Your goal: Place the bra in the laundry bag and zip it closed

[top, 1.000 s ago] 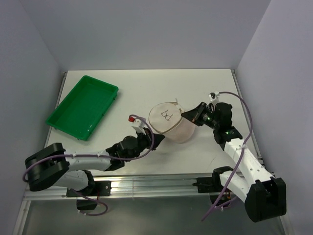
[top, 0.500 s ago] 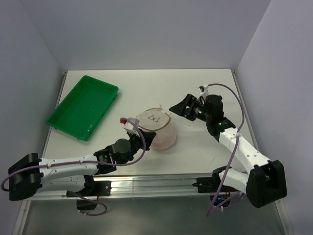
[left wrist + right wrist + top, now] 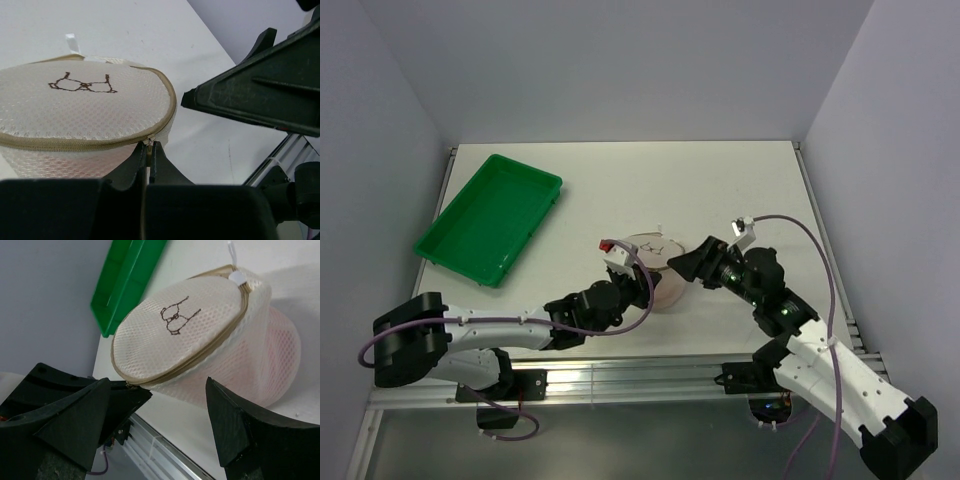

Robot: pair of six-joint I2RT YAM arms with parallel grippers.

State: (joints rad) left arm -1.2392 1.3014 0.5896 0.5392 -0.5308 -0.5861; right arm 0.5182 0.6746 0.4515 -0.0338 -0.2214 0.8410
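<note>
Pinching the small zip pull (image 3: 149, 144) between its closed fingers, the left tool (image 3: 148, 150) sits right at the near rim of the laundry bag (image 3: 85, 110), so it is the arm already on the job. From there the tan zip track curves away along the round lid edge in both directions, and any further pull would have to follow that curve rather than go straight. I cannot tell from here how much of the track is left to close. The bag rests on the white worktop (image 3: 740, 190), its printed face tilted up. The bra (image 3: 280, 355) is inside it, showing as a pale pink blush through the mesh of the lower body. On the bag's other side the right tool (image 3: 692, 265) hangs with its fingers spread wide and gripping nothing. It is just beside the bag and, as far as I can see, not touching it. The bag therefore lies between the two tools, and the right one looks placed to steady the body. The green tray (image 3: 490, 218) lies well apart, toward the far left.
</note>
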